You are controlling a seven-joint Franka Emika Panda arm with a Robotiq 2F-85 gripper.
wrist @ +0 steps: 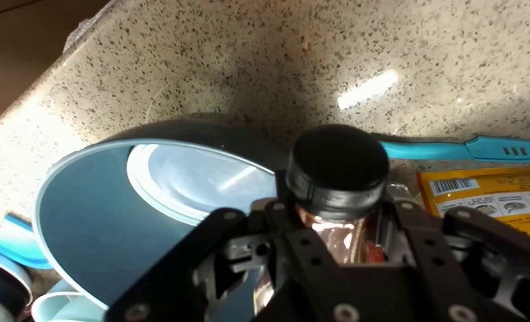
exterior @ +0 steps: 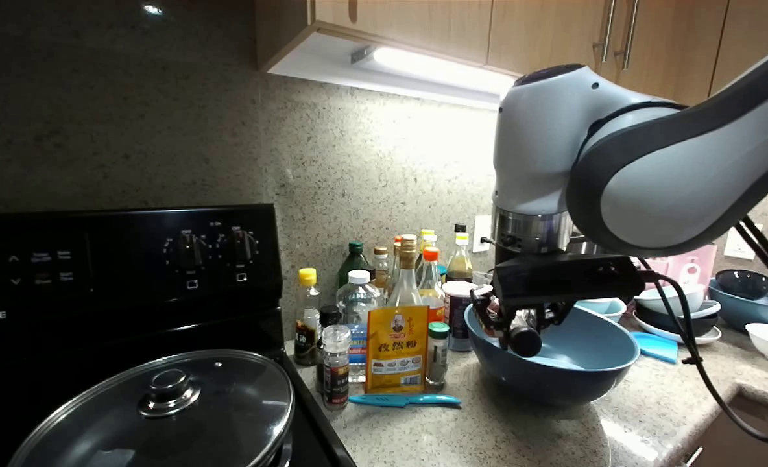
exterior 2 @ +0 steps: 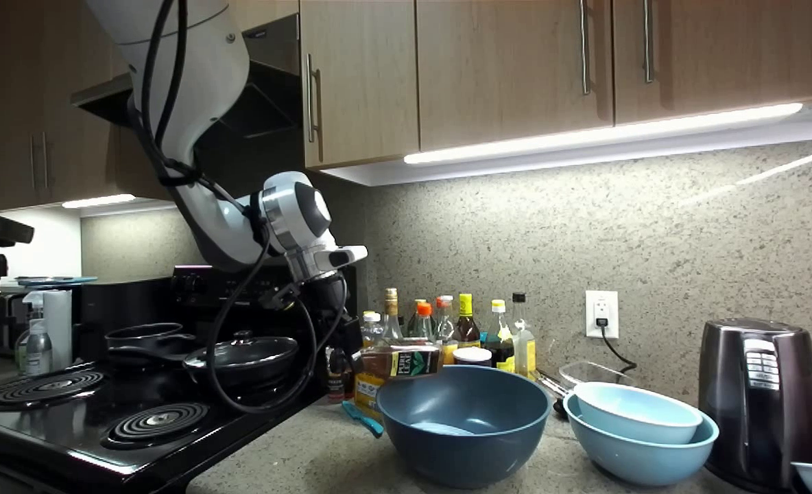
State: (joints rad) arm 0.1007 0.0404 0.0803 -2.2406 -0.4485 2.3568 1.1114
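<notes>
My gripper [exterior: 520, 318] is shut on a tea bottle [exterior 2: 413, 361] with a black cap and a dark green label. The bottle lies almost level in the air, and its far end reaches over the rim of a large blue bowl [exterior 2: 461, 453]. The gripper [exterior 2: 344, 343] is near the cap end, beside the bowl. In the wrist view the black cap [wrist: 339, 170] sticks out between the fingers [wrist: 336, 201], and most of the body is hidden. The bowl also shows in an exterior view [exterior: 552, 383] and in the wrist view [wrist: 95, 210], with a pale round patch inside.
A yellow packet [exterior: 397, 353], a turquoise knife [exterior: 405, 401] and several bottles [exterior: 431, 279] stand or lie beside the bowl. A stove with a lidded pan [exterior: 163, 415] adjoins the counter. Light blue bowls [exterior 2: 642, 460] and a kettle [exterior 2: 756, 405] stand farther along.
</notes>
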